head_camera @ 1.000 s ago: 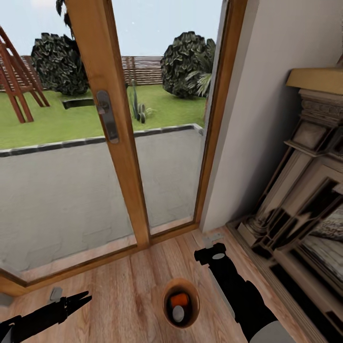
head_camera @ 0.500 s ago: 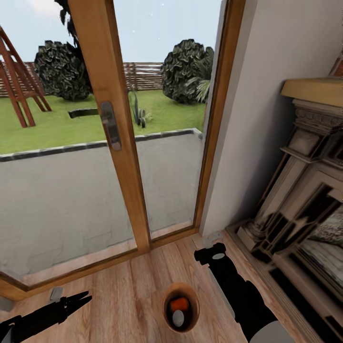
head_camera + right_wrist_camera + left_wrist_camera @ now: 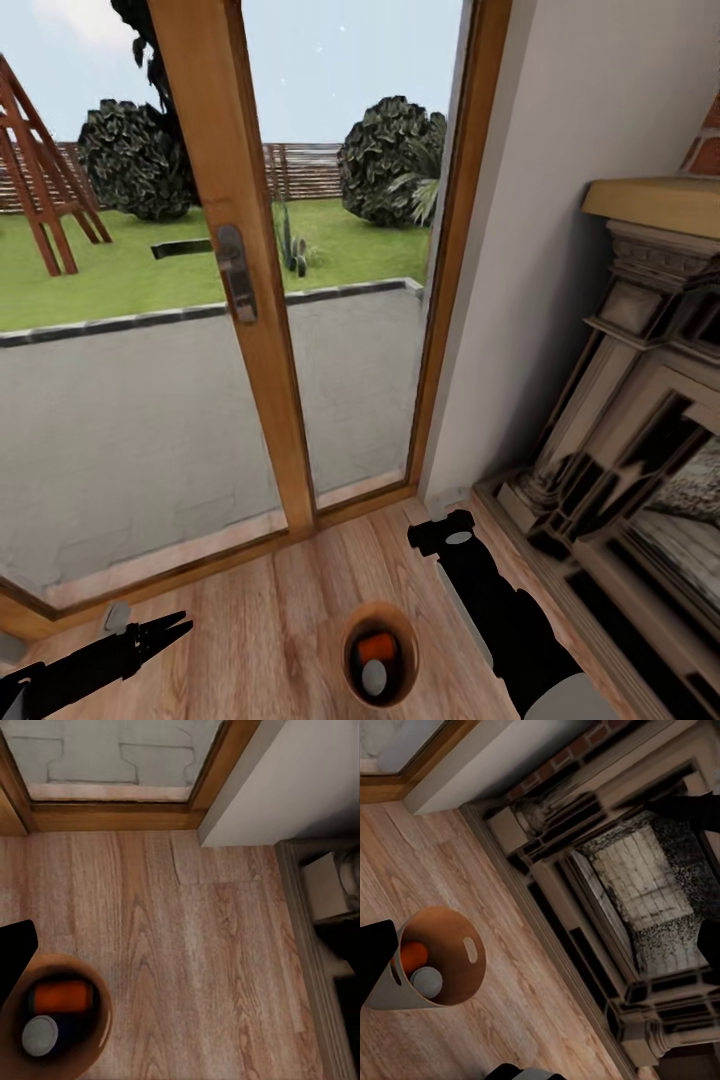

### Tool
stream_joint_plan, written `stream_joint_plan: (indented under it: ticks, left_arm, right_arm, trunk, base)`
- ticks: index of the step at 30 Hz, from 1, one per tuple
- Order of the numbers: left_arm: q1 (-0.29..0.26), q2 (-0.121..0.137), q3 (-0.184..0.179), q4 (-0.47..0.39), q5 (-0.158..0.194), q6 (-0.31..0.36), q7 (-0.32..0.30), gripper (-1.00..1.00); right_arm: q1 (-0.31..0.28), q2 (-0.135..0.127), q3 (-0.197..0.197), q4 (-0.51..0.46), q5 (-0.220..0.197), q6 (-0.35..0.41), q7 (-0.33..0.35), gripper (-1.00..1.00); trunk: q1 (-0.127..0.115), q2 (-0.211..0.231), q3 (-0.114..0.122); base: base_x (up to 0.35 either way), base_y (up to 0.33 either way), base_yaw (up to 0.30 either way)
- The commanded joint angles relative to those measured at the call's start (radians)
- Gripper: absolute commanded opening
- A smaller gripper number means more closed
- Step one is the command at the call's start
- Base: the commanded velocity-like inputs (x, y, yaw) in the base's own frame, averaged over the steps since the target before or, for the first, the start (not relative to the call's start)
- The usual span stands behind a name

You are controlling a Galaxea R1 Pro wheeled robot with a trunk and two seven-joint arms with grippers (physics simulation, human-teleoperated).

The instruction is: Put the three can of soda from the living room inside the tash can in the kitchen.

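Head view: tash can [image 3: 379, 690] between left gripper [image 3: 172, 629], right arm [image 3: 500, 610]

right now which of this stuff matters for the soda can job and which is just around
For the job:
- bin, brown inside
- orange can lying in it
- second can with a pale top in it, colour unclear

Just around:
- glass door with wooden frame
- door handle
- fireplace
- wood floor
- garden bushes

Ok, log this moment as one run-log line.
place: by glass door, fireplace | trash can: on floor, holds orange soda can plus pale-topped can | left gripper: empty
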State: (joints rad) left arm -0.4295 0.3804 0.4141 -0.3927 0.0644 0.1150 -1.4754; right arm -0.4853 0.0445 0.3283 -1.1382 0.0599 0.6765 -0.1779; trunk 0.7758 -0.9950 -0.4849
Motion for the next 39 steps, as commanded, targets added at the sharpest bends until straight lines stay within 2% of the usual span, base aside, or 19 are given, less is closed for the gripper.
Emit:
stream_joint_plan:
  ticks: [1,39]
  left_arm:
    - [0.000,0.000,0.000,0.000,0.000,0.000,0.000,1.00]
    - [0.000,0.000,0.000,0.000,0.000,-0.001,0.000,1.00]
  right_arm:
    - [0.000,0.000,0.000,0.000,0.000,0.000,0.000,1.00]
    - [0.000,0.000,0.001,0.000,0.000,0.000,0.000,1.00]
  trunk:
    - [0.000,0.000,0.002]
    - [0.000,0.000,0.065]
  base:
    - [0.000,0.000,0.000]
    - [0.000,0.000,0.000]
